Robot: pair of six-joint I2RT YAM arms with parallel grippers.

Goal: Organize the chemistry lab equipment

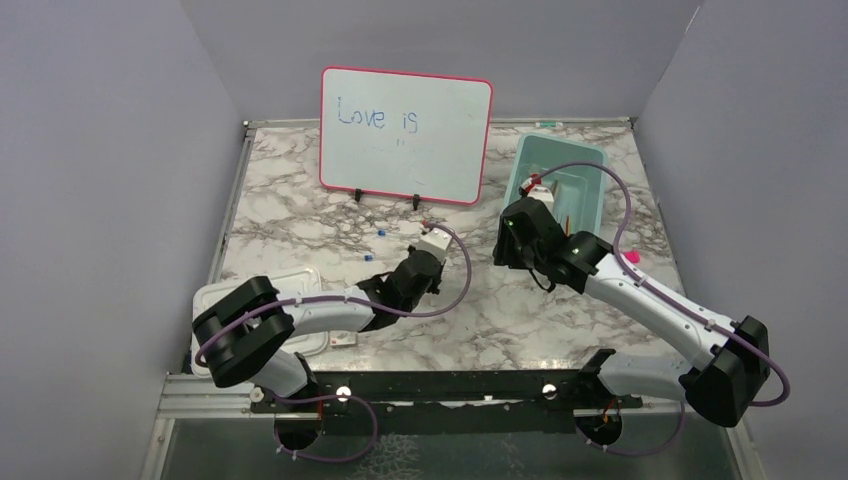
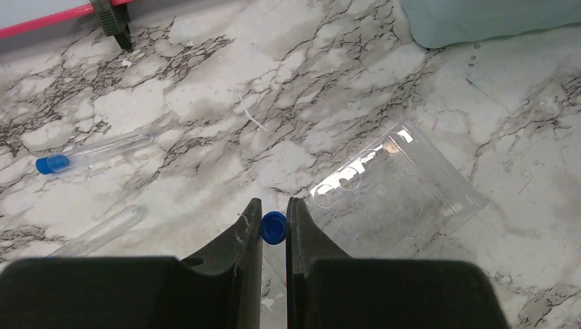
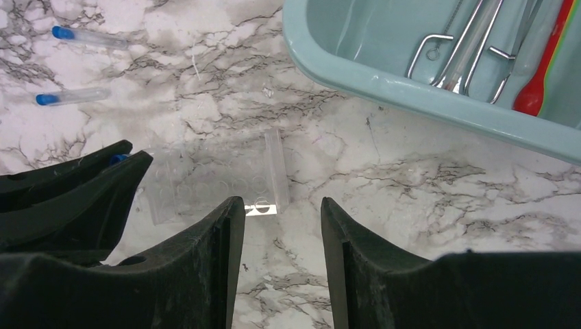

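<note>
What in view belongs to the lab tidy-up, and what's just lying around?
Job: clear rack; two loose blue-capped tubes; a third tube in the left hand; metal tongs and red tool in the teal bin.
Lying about: whiteboard; pink marker; white tray.

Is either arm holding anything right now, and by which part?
The left gripper holds a blue-capped tube, its jaws shut on the tube at its capped end. The right gripper, jaws open near the clear rack, holds nothing.
</note>
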